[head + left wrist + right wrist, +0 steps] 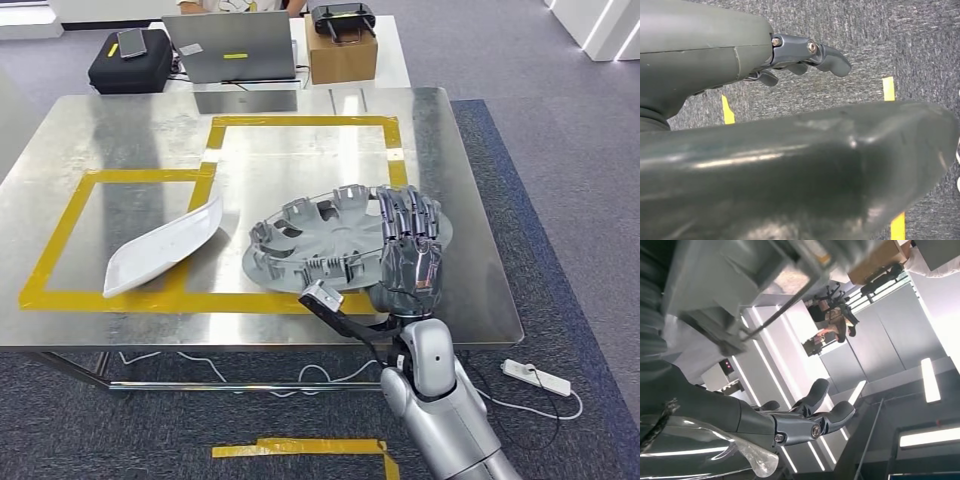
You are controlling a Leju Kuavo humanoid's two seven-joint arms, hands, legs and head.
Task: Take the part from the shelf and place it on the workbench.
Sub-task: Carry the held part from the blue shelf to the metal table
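A steel worktop marked with yellow tape squares fills the middle of the head view, grey carpet around it and a laptop at the upper centre. The part, a grey hubcap, lies on the worktop right of centre, its right edge under the right hand. That hand's fingers are extended; whether it is holding the rim, and how tightly, I cannot tell. A white tray rests tilted to the left, near but apart. If the fingers catch the spokes on withdrawal, the hubcap could drag toward the near edge. The left hand hangs over carpet, fingers loosely extended, empty.
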